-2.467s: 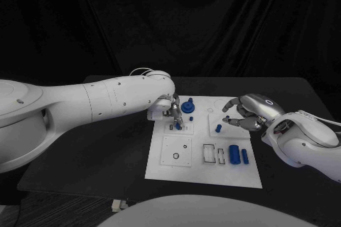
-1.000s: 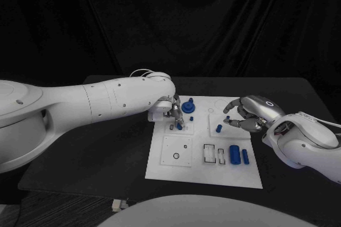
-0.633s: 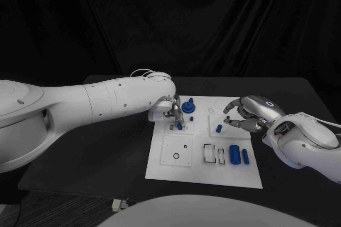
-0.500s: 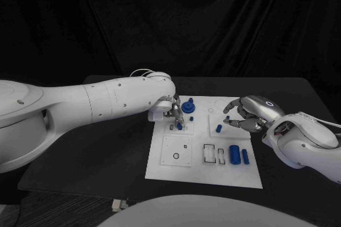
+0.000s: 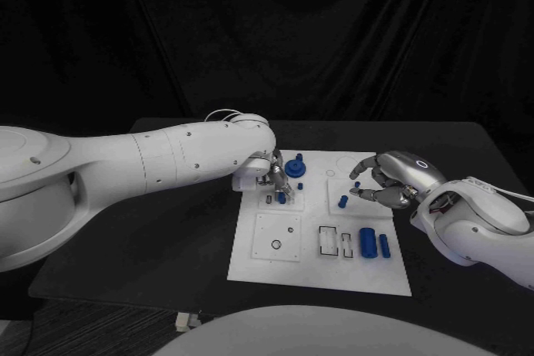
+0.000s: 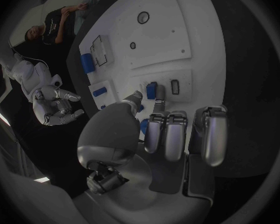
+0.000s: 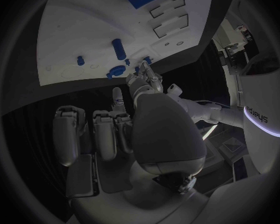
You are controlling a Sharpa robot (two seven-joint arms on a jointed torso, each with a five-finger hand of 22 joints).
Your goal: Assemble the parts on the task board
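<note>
You have bare black table (image 5: 167, 240) left of the task board (image 5: 300, 271). Left hand (image 5: 267, 178) reaches over the board's far-left part, fingertips open around a small blue part (image 5: 281, 197). Right hand (image 5: 390, 182) hovers over the far-right edge, fingers curled, holding nothing. Blue cylinders (image 5: 366, 240) lie near the board's front-right.

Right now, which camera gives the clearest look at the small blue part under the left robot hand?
The left wrist view: the blue part sits just beyond the left robot hand. The head view shows it partly hidden; the right wrist view shows it tiny.
</note>
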